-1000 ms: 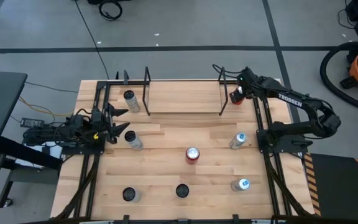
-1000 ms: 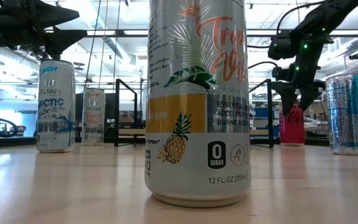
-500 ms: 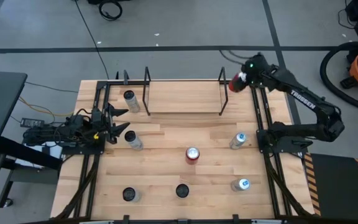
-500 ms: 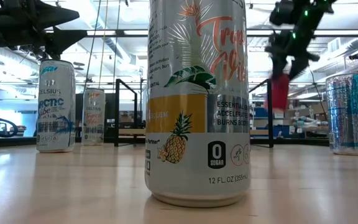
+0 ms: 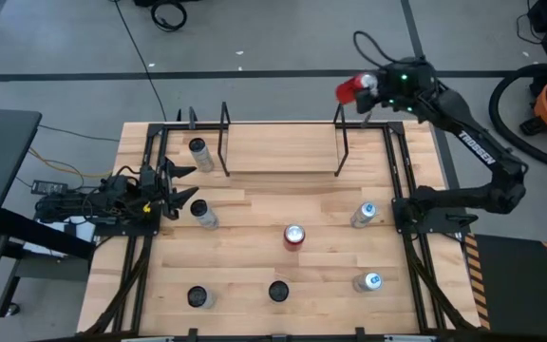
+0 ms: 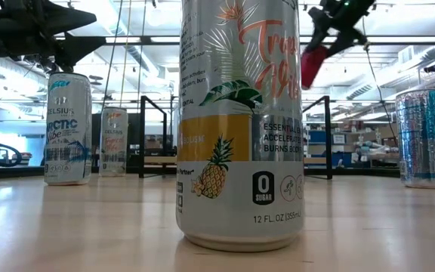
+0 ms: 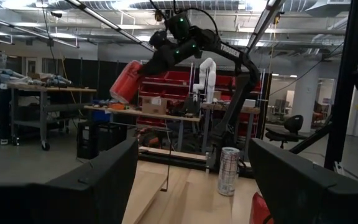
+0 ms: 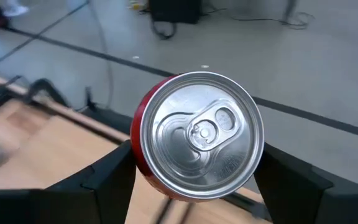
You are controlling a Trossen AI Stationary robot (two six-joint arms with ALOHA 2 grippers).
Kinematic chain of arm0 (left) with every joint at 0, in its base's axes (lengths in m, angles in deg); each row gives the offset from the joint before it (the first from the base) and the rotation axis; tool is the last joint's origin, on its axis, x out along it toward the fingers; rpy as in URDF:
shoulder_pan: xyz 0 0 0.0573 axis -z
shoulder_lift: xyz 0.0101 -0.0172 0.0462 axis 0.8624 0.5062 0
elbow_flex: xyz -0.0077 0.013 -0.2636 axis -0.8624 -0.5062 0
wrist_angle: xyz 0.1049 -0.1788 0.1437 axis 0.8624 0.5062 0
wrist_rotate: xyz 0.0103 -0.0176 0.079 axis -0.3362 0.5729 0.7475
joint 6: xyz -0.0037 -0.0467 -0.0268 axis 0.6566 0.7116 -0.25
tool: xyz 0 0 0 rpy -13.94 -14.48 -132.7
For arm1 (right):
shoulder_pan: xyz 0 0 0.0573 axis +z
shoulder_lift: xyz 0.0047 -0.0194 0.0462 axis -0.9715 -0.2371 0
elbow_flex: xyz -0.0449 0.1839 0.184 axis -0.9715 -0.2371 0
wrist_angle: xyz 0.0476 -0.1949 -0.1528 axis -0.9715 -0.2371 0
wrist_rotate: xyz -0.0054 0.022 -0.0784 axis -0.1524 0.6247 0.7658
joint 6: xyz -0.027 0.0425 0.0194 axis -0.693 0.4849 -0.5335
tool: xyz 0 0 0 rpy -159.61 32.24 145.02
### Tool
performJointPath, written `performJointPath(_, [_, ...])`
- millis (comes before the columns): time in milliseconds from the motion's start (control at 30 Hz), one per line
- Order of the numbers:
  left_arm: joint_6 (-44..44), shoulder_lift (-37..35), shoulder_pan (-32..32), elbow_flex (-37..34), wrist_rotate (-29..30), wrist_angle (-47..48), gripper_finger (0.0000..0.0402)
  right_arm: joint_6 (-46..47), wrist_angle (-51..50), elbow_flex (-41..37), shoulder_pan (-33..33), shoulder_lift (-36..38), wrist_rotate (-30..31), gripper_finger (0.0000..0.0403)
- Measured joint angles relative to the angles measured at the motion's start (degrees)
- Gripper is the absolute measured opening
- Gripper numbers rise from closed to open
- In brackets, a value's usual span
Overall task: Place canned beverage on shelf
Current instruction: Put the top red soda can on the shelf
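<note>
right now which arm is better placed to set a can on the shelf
Right. Its gripper already holds a red can raised near the shelf's right end frame. The left gripper waits at the table's left edge, holding nothing.

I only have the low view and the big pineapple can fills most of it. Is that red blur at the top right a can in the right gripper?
Observer: Yes. The right wrist view shows the right gripper shut on the red can.
Operator: Where is it relative to the shelf?
Observer: In the high view the can is lifted, near the right end frame of the shelf.
Operator: And the left arm?
Observer: The left gripper is open, waiting at the table's left edge.
</note>
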Motion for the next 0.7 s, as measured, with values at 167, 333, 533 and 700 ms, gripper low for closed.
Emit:
performJointPath(167, [-0.1, 0.0, 0.0, 0.0, 0.0, 0.0, 0.0307, -0.4, 6.8, -0.1, 4.9, -5.8, -0.2, 0.0291])
performJointPath(333, [-0.1, 0.0, 0.0, 0.0, 0.0, 0.0, 0.0307, -2.7, 7.6, -0.1, 6.6, -12.0, -0.3, 0.0291])
performJointPath(533, [-0.1, 0.0, 0.0, 0.0, 0.0, 1.1, 0.0307, -2.8, 6.6, -0.1, 5.7, -17.5, -0.1, 0.0291])
performJointPath(700, [-0.1, 0.0, 0.0, 0.0, 0.0, 1.2, 0.0307, -4.4, 0.0, 3.6, 6.1, -22.3, -0.6, 0.0291])
